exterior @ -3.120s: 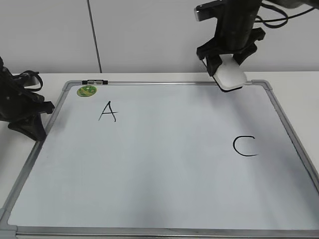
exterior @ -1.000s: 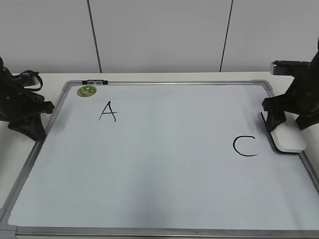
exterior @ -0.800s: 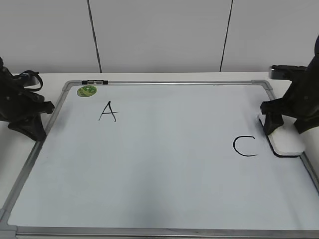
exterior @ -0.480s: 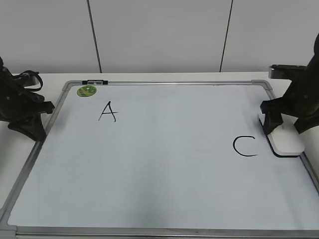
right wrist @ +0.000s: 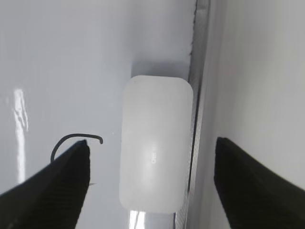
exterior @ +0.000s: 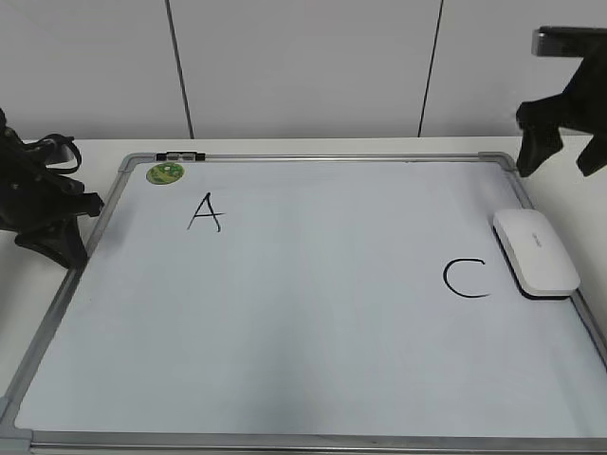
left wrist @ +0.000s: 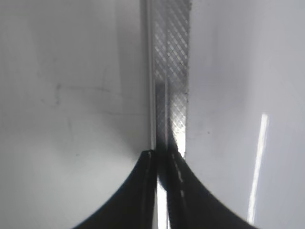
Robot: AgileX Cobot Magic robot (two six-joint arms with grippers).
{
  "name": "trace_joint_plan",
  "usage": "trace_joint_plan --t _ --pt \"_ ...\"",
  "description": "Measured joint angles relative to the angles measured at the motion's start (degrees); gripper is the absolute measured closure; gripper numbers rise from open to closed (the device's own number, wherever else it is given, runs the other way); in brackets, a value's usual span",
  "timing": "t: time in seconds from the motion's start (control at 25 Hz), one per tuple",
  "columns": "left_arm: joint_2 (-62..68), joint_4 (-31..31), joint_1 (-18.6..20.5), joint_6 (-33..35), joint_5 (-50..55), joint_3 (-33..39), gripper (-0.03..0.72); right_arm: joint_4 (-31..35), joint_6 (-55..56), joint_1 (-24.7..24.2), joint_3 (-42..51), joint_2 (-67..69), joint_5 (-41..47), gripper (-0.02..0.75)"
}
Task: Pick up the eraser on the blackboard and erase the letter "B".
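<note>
The white eraser (exterior: 536, 252) lies flat on the blackboard (exterior: 313, 332) by its right frame, just right of the black "C" (exterior: 465, 280). It also shows in the right wrist view (right wrist: 155, 143). My right gripper (exterior: 564, 142) is open and empty, raised above the board's far right corner; in the right wrist view (right wrist: 152, 179) its fingers straddle the eraser from above. My left gripper (exterior: 57, 232) is shut at the board's left edge, over the metal frame (left wrist: 169, 86). No letter "B" shows on the board.
A black "A" (exterior: 205, 212) is at the board's upper left. A round green magnet (exterior: 164, 173) and a small black clip (exterior: 180, 154) sit at the top left corner. A grey wall stands behind the table.
My right gripper carried the eraser from the board's top edge down to its right side, set it next to the "C", opened and rose away. The left arm stayed still.
</note>
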Motion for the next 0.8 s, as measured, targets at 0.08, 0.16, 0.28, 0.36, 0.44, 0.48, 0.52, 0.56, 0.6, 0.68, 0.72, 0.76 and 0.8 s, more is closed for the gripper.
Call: trace_joint_plan --t 0.08,0.16,0.28,0.36,0.44,0.48,0.52,0.56,0.6,0.68,0.72,0.76,0.8 --pt "0.0 0.0 0.0 0.0 0.12 -0.24 0.661 -0.21 -0.09 0.0 -0.55 -1.86 1.53 0.115" --pt "0.04 0.23 0.0 0.1 0.81 -0.72 0.643 -0.3 -0.23 0.0 -0.63 -3.67 3.0 0.115" --pt "0.14 0.34 0.0 0.18 1.92 -2.87 0.575 -0.49 -0.23 0.0 -0.63 -5.94 5.32 0.115" --pt "0.14 0.34 0.0 0.18 2.79 -4.48 0.503 -0.58 -0.23 0.0 -0.63 -7.11 6.19 0.117" --pt "0.14 0.34 0.0 0.23 4.63 -6.62 0.414 -0.58 -0.36 0.0 -0.63 -8.26 6.73 0.12" --pt "0.14 0.34 0.0 0.23 5.84 -8.02 0.381 -0.58 -0.36 0.0 -0.63 -8.74 7.16 0.124" --pt "0.14 0.34 0.0 0.23 6.98 -9.49 0.347 -0.62 -0.36 0.0 -0.63 -9.0 7.78 0.124" --pt "0.14 0.34 0.0 0.23 8.59 -11.04 0.321 -0.62 -0.36 0.0 -0.63 -9.47 8.22 0.125" --pt "0.14 0.34 0.0 0.23 10.28 -12.3 0.302 -0.62 -0.36 0.0 -0.63 -9.91 8.62 0.125" --pt "-0.1 0.34 0.0 0.13 12.83 -14.9 0.282 -0.62 -0.36 0.0 -0.63 -10.72 8.85 0.129" --pt "-0.18 0.34 0.0 -0.12 13.66 -15.84 0.277 -0.62 -0.36 0.0 -0.63 -11.28 8.85 0.131" --pt "-0.62 0.34 0.0 -0.25 13.95 -16.54 0.274 -0.62 -0.36 0.0 -0.63 -11.91 8.95 0.132" --pt "-1.05 0.48 0.0 -0.37 14.37 -17.16 0.272 -0.51 -0.36 0.0 -0.63 -12.7 9.0 0.133"
